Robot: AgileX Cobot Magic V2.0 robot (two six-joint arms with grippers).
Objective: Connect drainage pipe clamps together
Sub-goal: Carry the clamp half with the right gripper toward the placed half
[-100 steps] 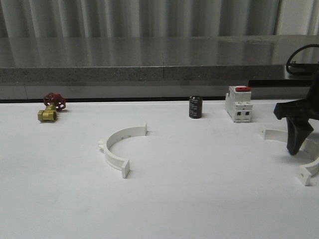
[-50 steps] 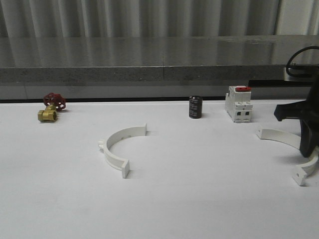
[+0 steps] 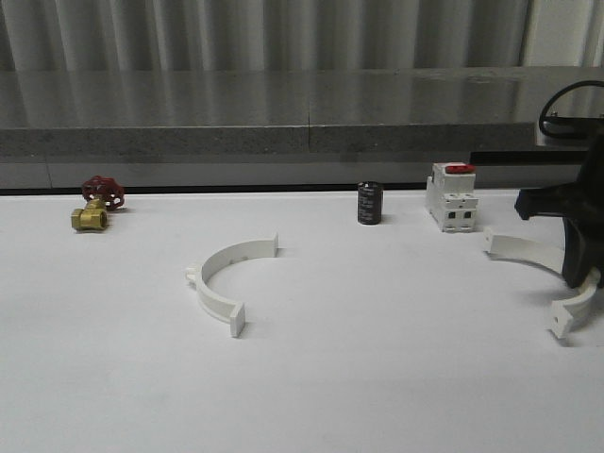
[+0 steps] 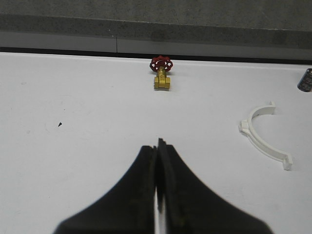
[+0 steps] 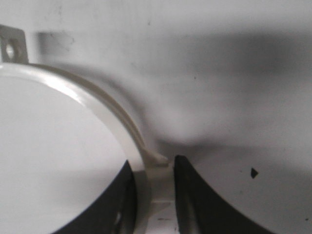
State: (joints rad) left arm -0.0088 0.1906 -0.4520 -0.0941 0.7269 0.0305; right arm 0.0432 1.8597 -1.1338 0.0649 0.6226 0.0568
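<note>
Step in hand: grasp of 1st half. Right gripper closed on right clamp half at worktop right edge. Left gripper fully closed, empty. Next: carry it w/ tabs lined up to left clamp half, mid-worktop.
</note>
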